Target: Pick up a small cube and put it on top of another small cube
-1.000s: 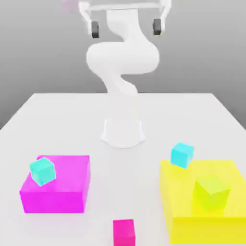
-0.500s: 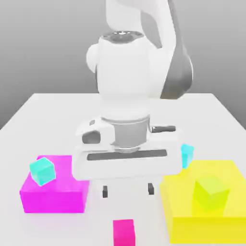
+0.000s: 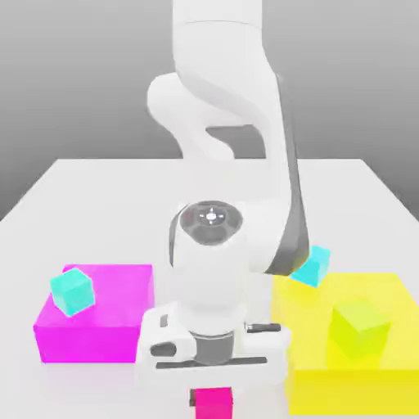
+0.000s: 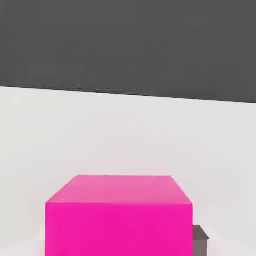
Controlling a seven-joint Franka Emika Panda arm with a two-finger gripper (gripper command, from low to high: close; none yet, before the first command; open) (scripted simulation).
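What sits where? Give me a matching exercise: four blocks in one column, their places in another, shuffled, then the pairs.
Things:
1. small pink cube
2. lime cube
3. cyan cube nearer the exterior view's left
4. cyan cube nearer the exterior view's right

Places:
A. at the far corner of the yellow block
B. on the table, beneath the gripper
C. on the magenta block
D. on top of the yellow block

Pairs: 1-B, 2-D, 3-C, 4-A

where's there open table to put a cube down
Bare table runs along the far side, behind the magenta block and yellow block, either side of the arm's base. The near middle is crowded: the gripper hangs over the small magenta cube, between the two blocks.
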